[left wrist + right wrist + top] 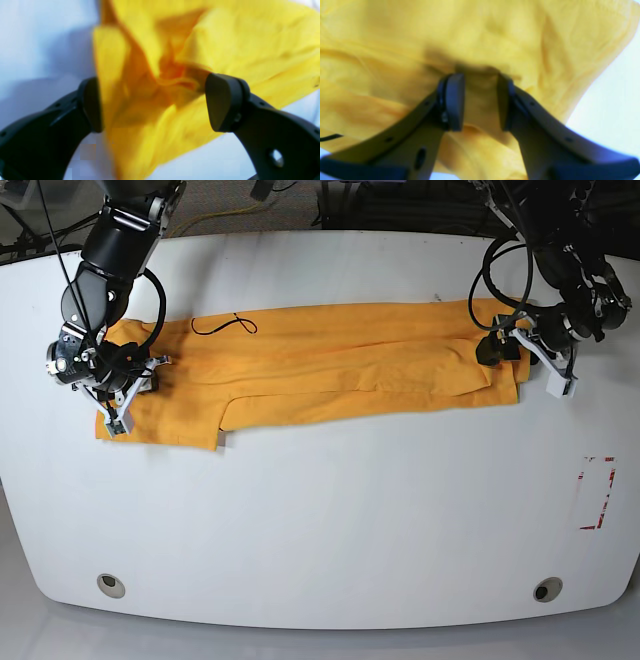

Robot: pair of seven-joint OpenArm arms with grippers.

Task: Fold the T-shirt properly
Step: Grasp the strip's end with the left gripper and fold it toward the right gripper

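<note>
White worktop (320, 520) fills the base view, bare along its near edge except for two small round fittings (111, 585) near the front corners and a red-marked rectangle (597, 492) off to one side. Beyond that open stretch lies the T-shirt (330, 375), an orange-yellow band already folded lengthwise into a long strip that runs almost from one arm to the other across the middle of the surface. A thin black squiggle of lettering (225, 326) shows near its far edge.

At each end of the strip sits an arm. The right claw (480, 100) has its fingers close together with no yellow cloth pinched between them, so it reads as hovering above the shirt's end. The left claw (152, 102) stands spread wide, with crumpled fabric heaped loosely between its fingers (the wrist view is blurred, so whether either pad actually touches cloth I cannot tell). It looks like a claw not gripping anything.

My reading is that the lengthwise fold is done and a crosswise fold comes next. The risk lies in an uneven hold: if the right arm grips and lifts or drags while the other end is free, the strip could skew or the layers slide apart. Should the left claw close on that bunched heap, it may catch only the top layer, or several wrinkled ones, and the next fold would come out lumpy and crooked.
</note>
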